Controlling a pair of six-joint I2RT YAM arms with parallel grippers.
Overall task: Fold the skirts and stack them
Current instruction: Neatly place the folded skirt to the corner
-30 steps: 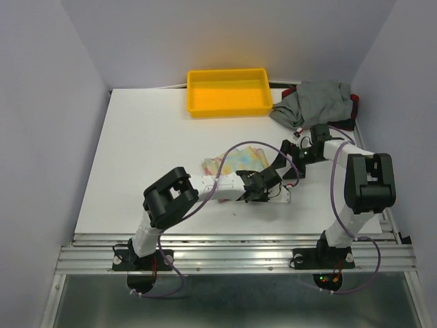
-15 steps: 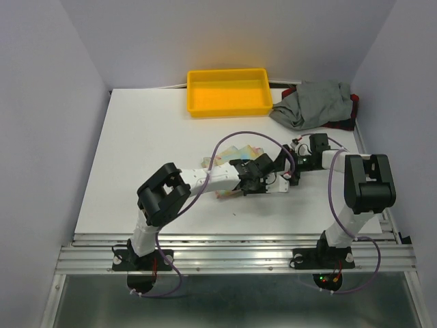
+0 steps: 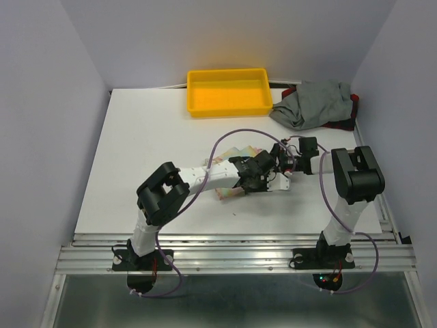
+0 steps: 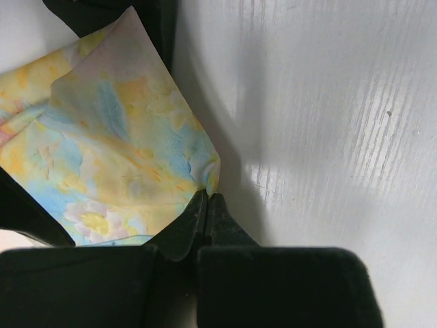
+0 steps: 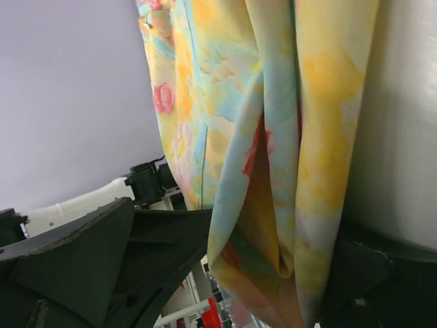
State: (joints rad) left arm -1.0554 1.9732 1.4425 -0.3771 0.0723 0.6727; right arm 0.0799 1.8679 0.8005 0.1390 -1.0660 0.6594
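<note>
Left tool (image 4: pixel 206 203) is pinched tight on a corner of the floral skirt (image 4: pixel 116 157), around the middle of the worktop (image 3: pixel 150 137). Right tool (image 3: pixel 280 162) sits wide open just beside it, with the cloth hanging between its fingers. Grey skirt (image 3: pixel 311 102) is heaped over the plaid skirt (image 3: pixel 353 109) in the far right corner, near the yellow tray (image 3: pixel 225 111)

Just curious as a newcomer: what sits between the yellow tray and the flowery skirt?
Top view: bare white table between the yellow tray and the floral skirt; only a purple cable arches across.
</note>
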